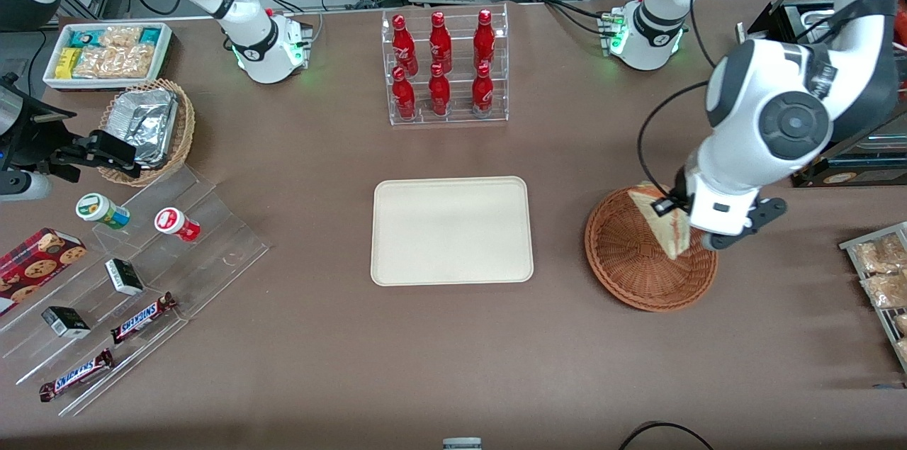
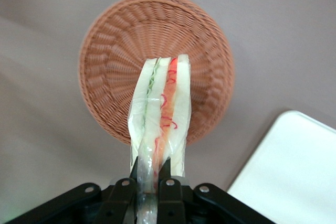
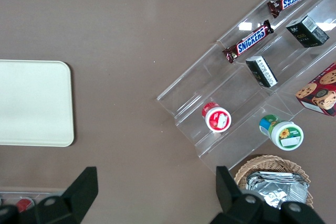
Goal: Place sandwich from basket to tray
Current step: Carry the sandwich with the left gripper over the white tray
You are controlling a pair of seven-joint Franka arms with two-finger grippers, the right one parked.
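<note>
From the front, the left arm's gripper (image 1: 691, 234) hangs over the reddish-brown wicker basket (image 1: 641, 262), at the side of the bowl toward the working arm's end of the bench (image 1: 453, 351), and the wrapped sandwich (image 1: 662, 220) stands on edge beneath it, one corner pointing up and away from the camera. It looks lifted clear of the weave, though this view alone cannot settle that. The cream tray (image 1: 451, 230) lies bare near the middle of the bench, apart from the basket, in front of the clear rack of red bottles (image 1: 443, 67); that open surface is presumably why the tray sits so close to hand. In the left wrist view, the gripper (image 2: 152, 184) is closed narrowly on one end of the sandwich (image 2: 160, 111), pinching the wrap and bread flat between its fingers (image 2: 169, 182), so the wedge hangs downward with its red, orange and green filling edge facing the camera. The basket (image 2: 113, 51) shows whole and empty below it, which suggests the sandwich is held above the bowl, and a corner of the tray (image 2: 294, 166) appears beside it. The right wrist view shows the tray (image 3: 34, 103), unoccupied, and a clear stepped stand of snacks (image 3: 252, 77).
</note>
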